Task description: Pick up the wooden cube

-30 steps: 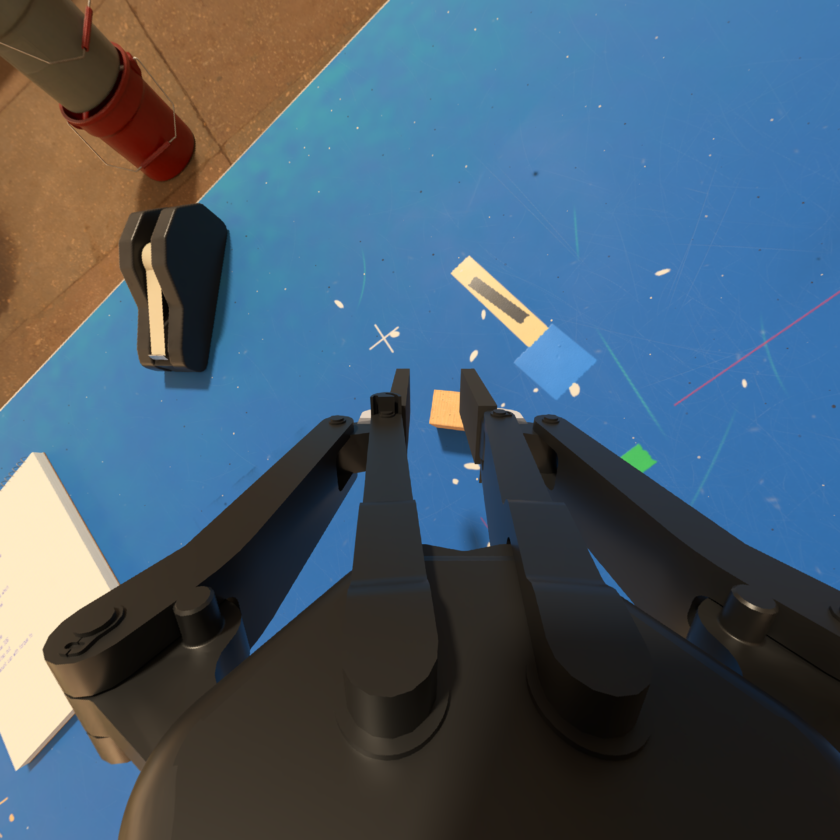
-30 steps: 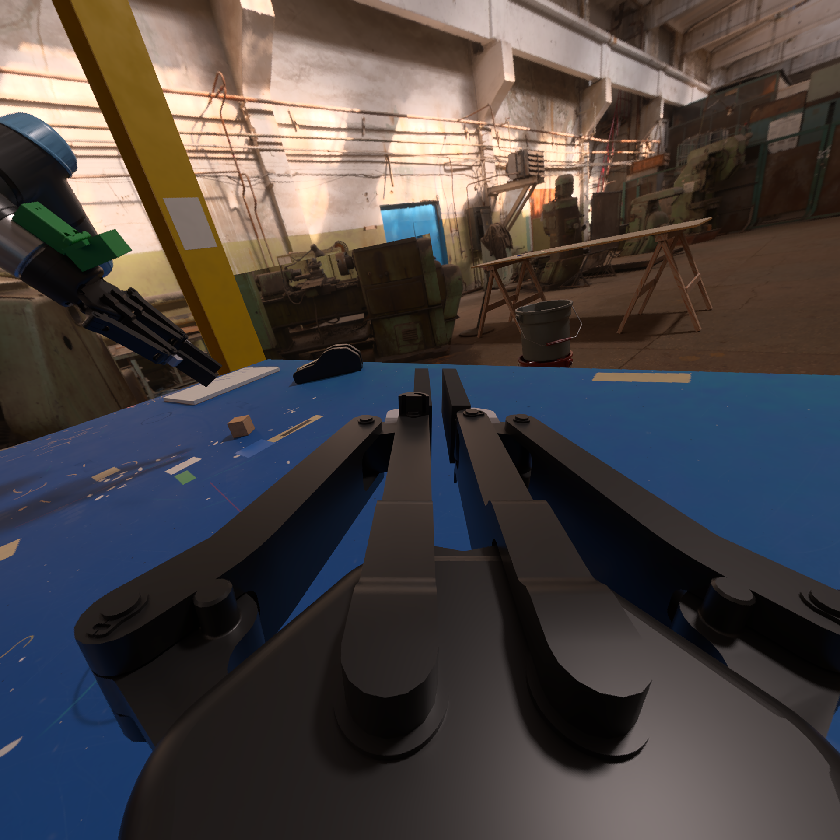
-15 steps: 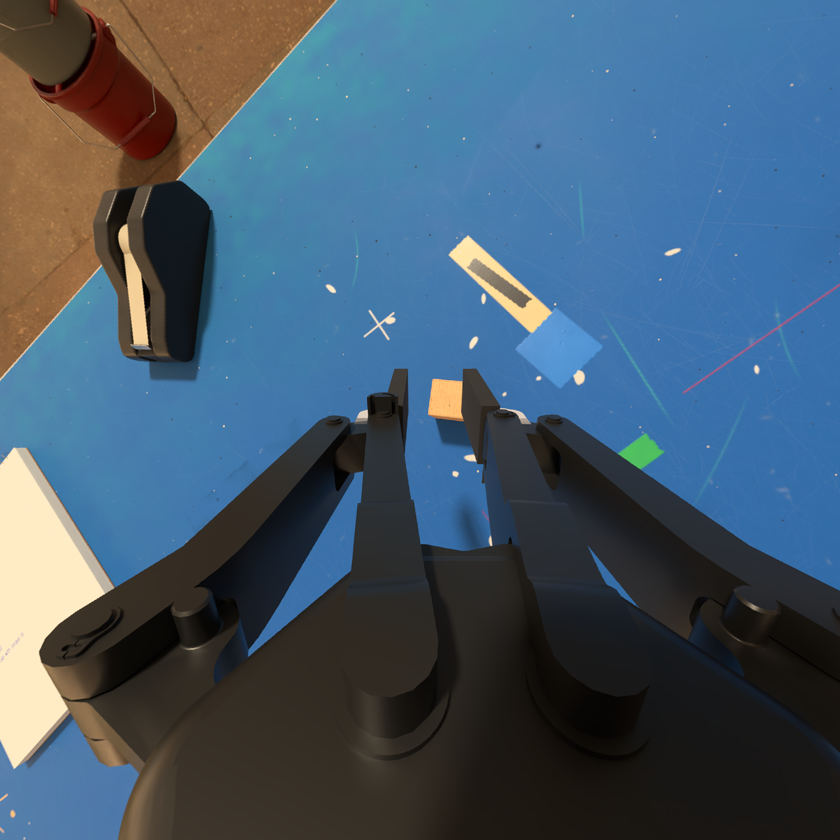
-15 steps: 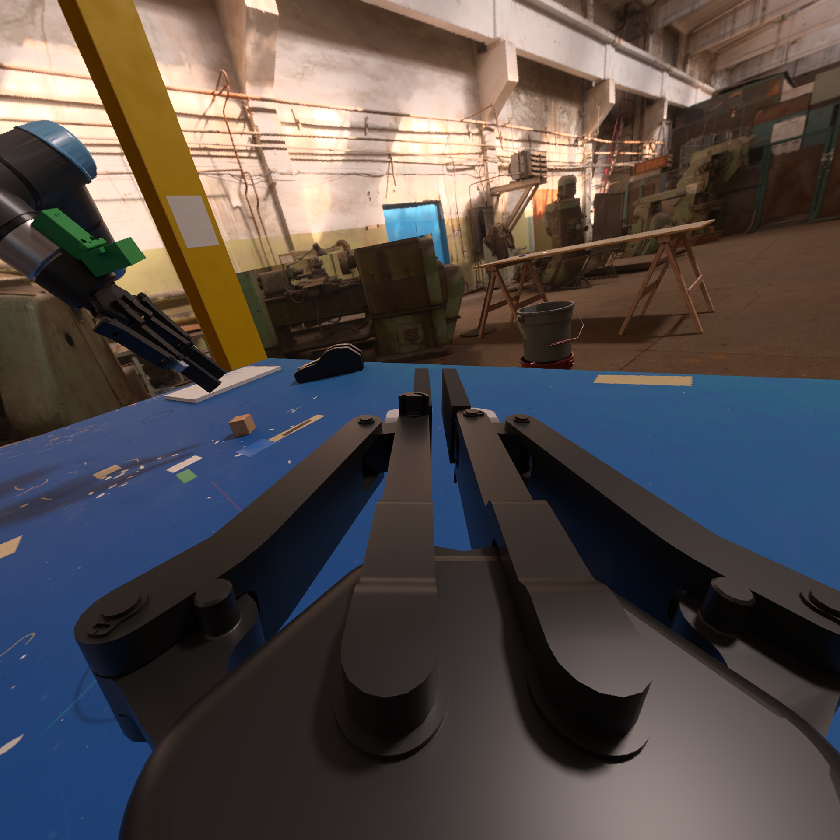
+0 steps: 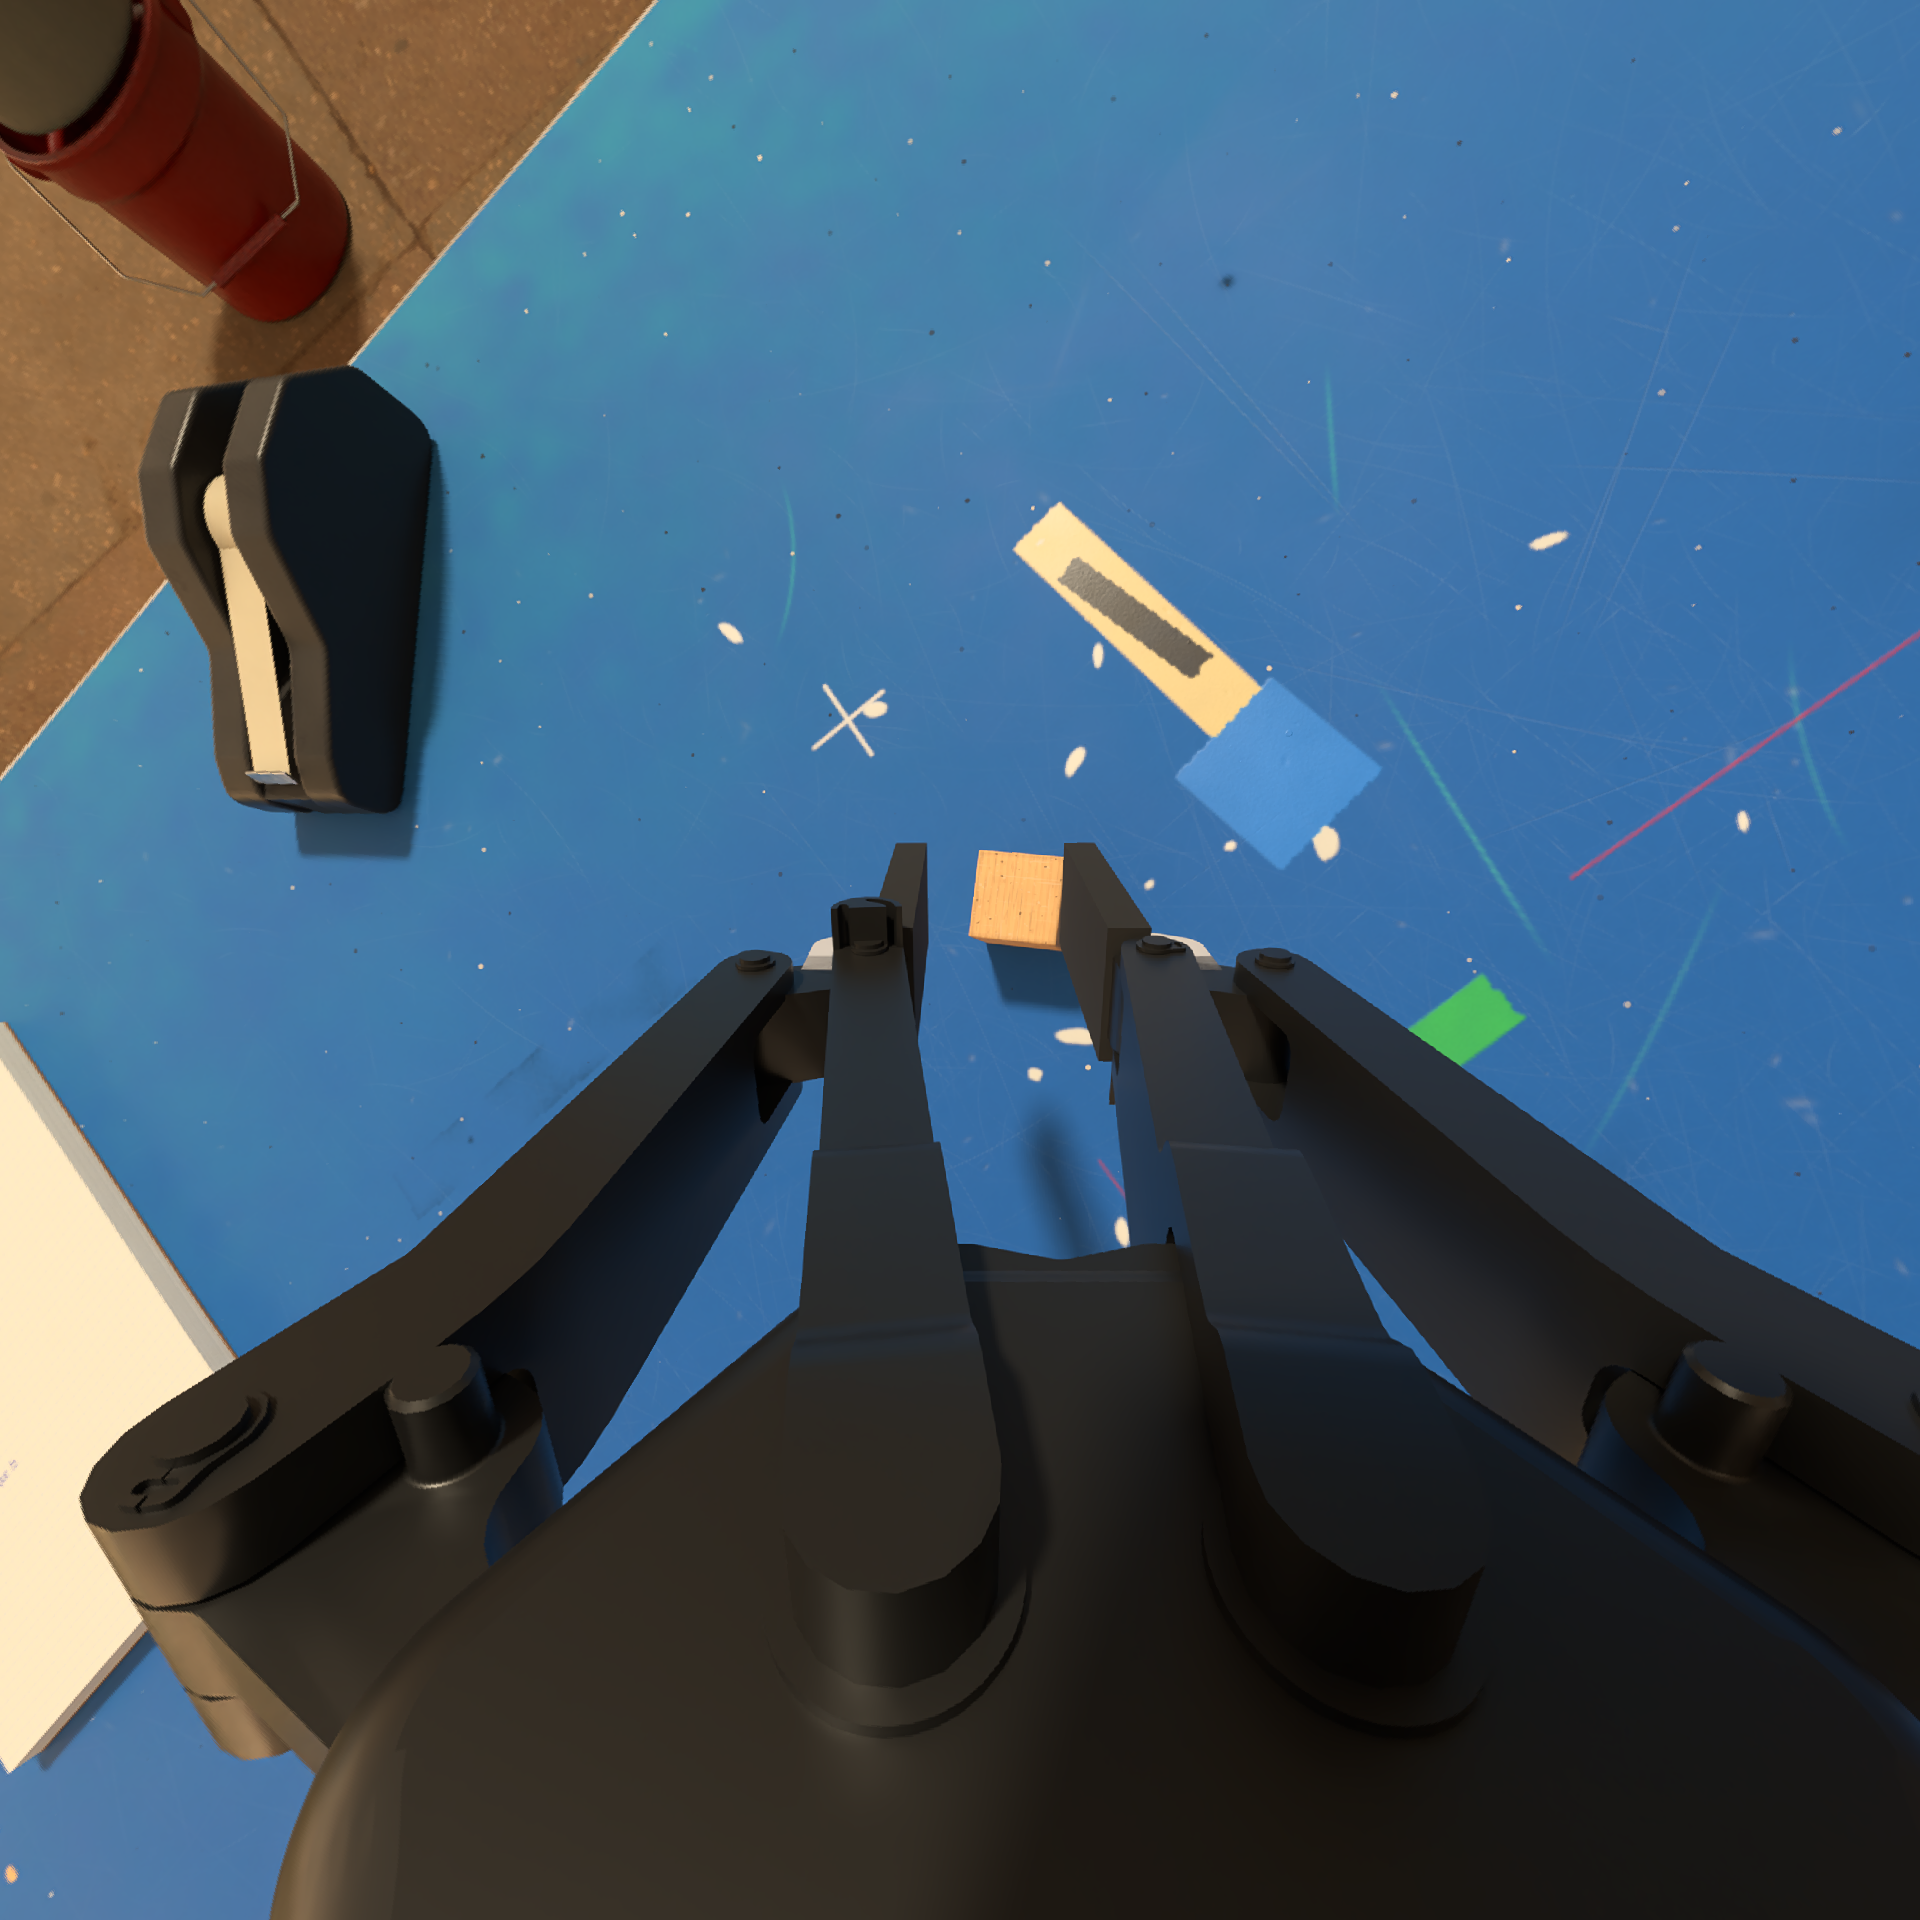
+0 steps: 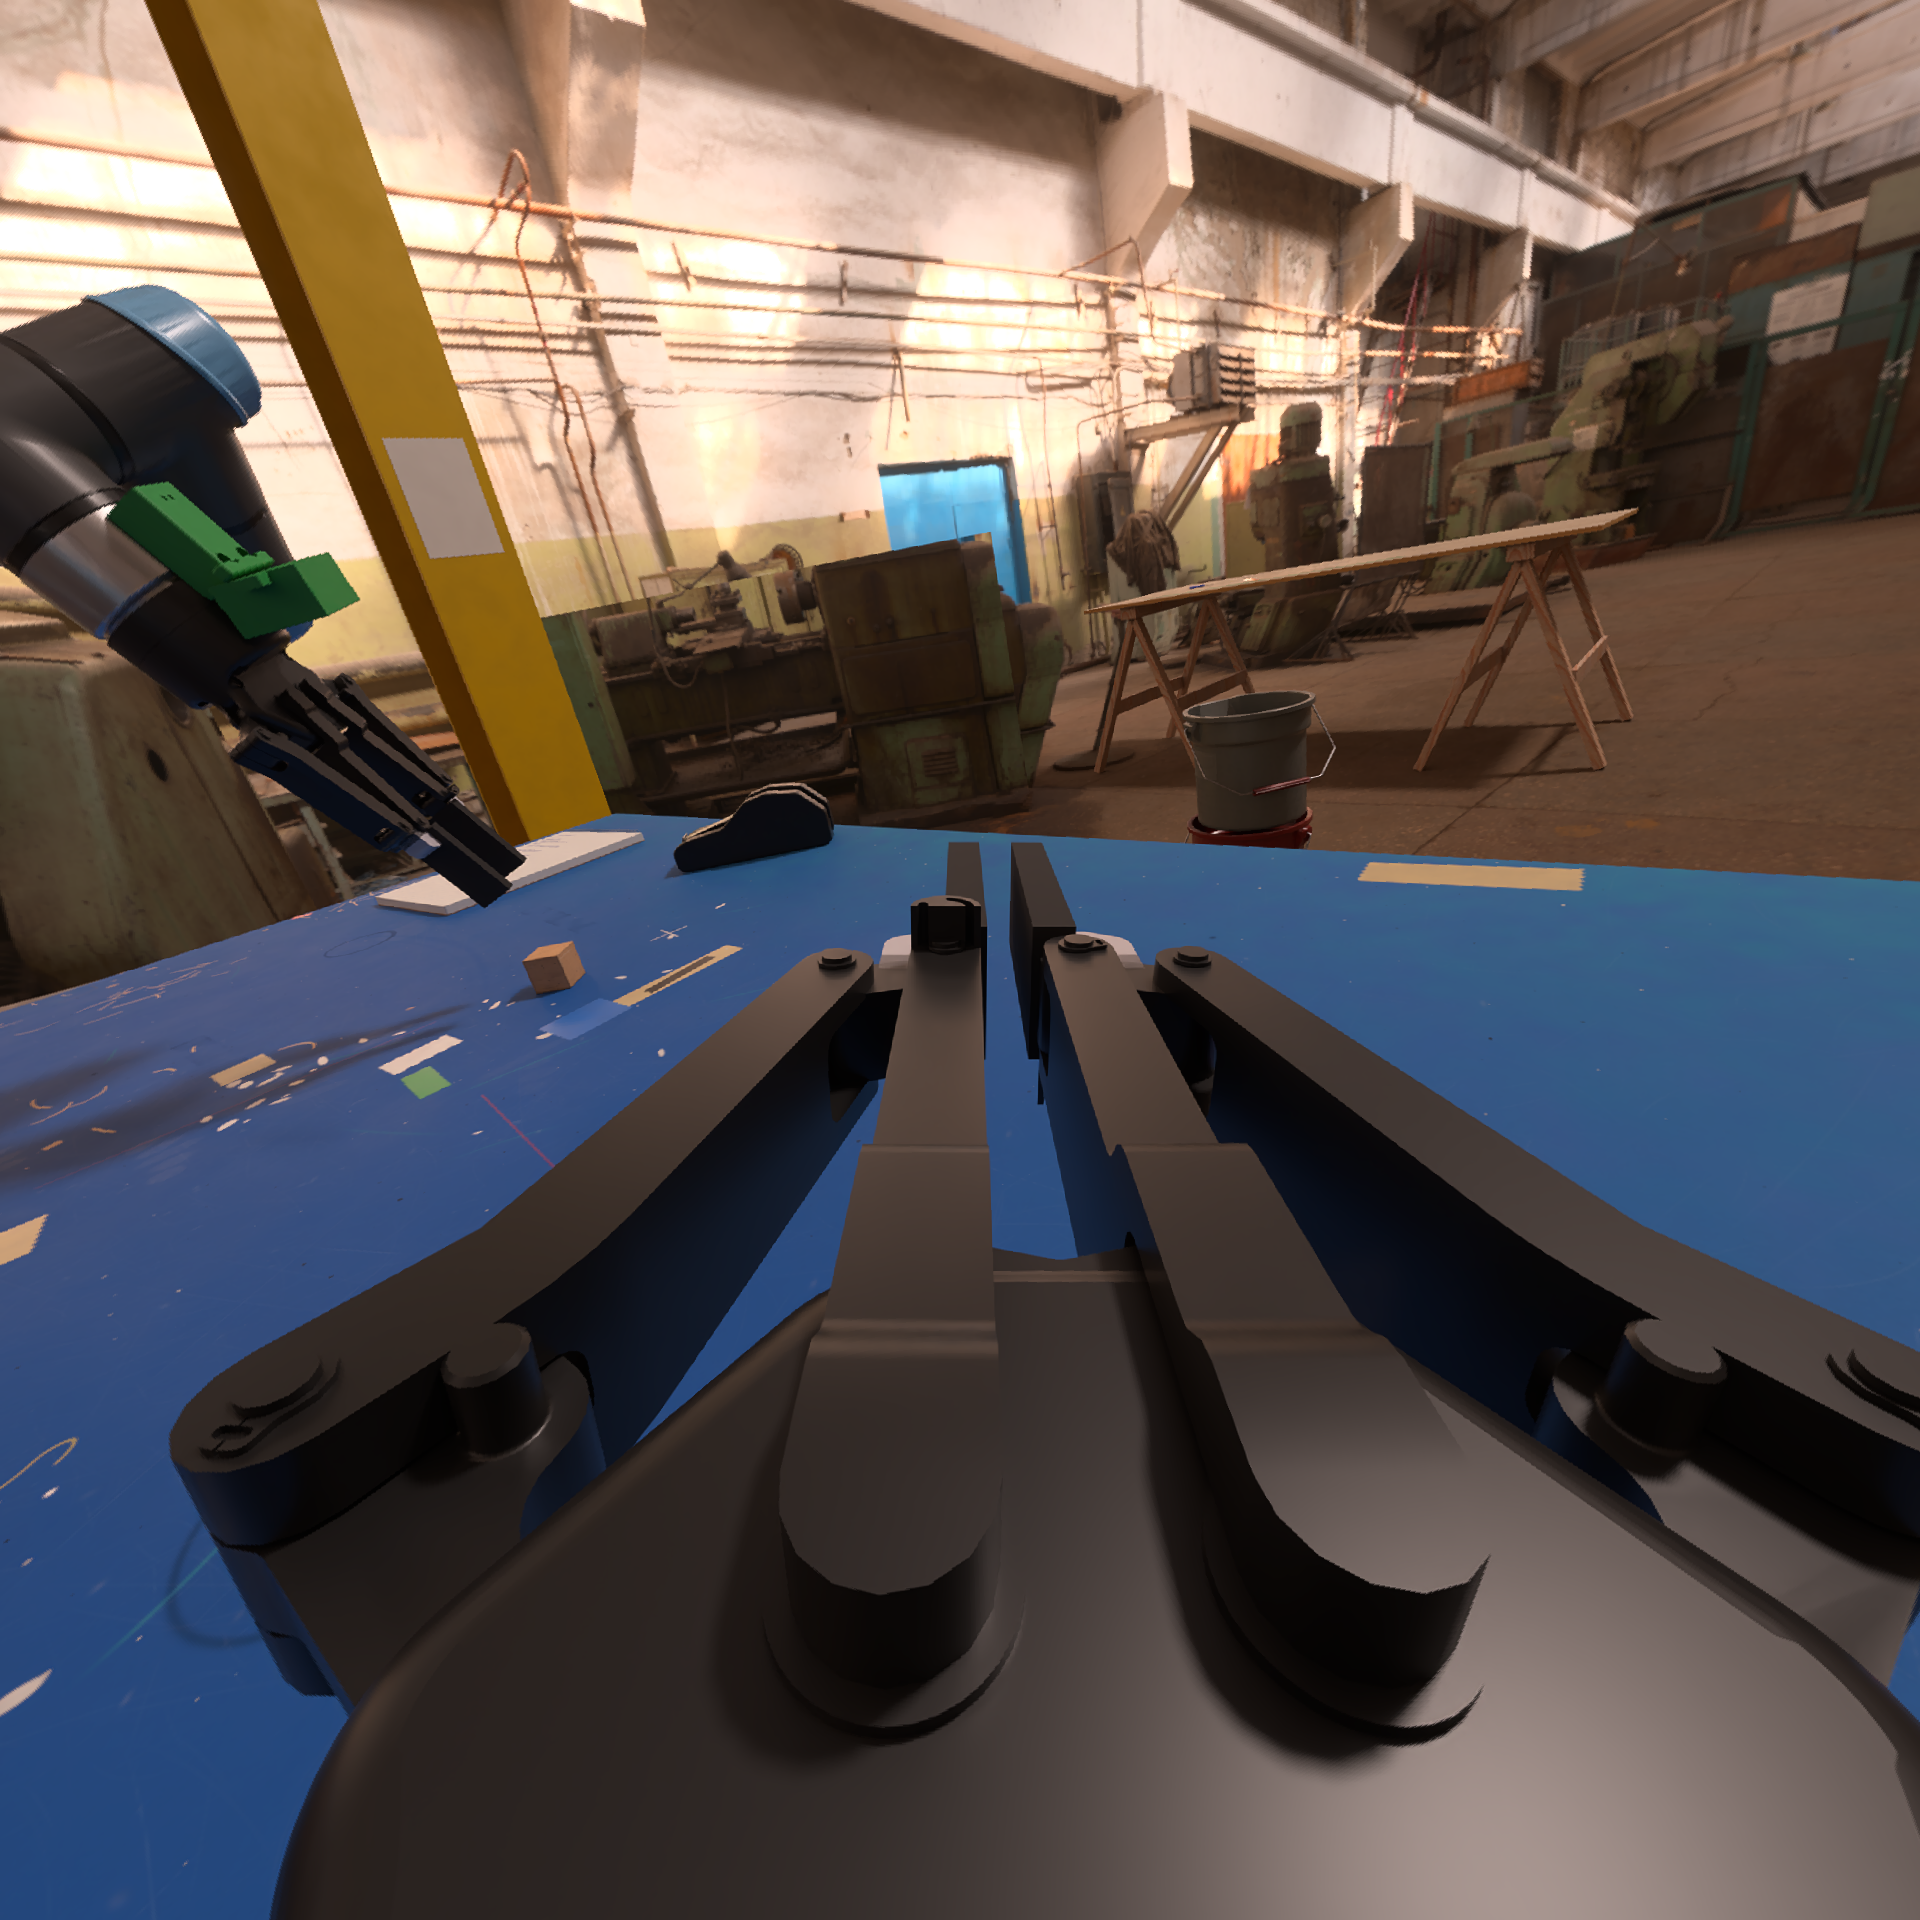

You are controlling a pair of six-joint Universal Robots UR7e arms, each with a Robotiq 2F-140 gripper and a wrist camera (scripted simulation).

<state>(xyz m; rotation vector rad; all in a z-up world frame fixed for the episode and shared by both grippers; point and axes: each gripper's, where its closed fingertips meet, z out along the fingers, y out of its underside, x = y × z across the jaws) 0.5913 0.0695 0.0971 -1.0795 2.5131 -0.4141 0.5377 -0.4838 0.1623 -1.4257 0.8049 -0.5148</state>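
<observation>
Left wrist view gives me the left pincer [image 5: 995, 883] looking down on the blue tabletop [image 5: 1351, 312], its fingers parted with a moderate gap. I see the cube [image 5: 1016, 899] below, appearing in that gap and against the inner edge of the right-hand finger [image 5: 1091, 904], but it sits on the tabletop with its shadow just under it, and nothing is gripped. From the right wrist view the left pincer [image 6: 473, 862] hangs above the tabletop, well up from the cube [image 6: 553, 966] and off to its far left side, so I read it as released and not touching the cube. Beyond the cube lie a cream strip [image 5: 1132, 623] with a dark bar and a light blue patch [image 5: 1278, 769] touching its end; a green patch [image 5: 1465, 1018] sits to the right. A black tape dispenser [image 5: 301, 592] rests near the tabletop's edge, a white pad [image 5: 73, 1351] at the left, and a red bucket [image 5: 177, 156] stands on the floor. My right pincer [image 6: 995, 883] hovers low over bare tabletop, well apart from the cube, fingers nearly together with only a thin slit and nothing held.
</observation>
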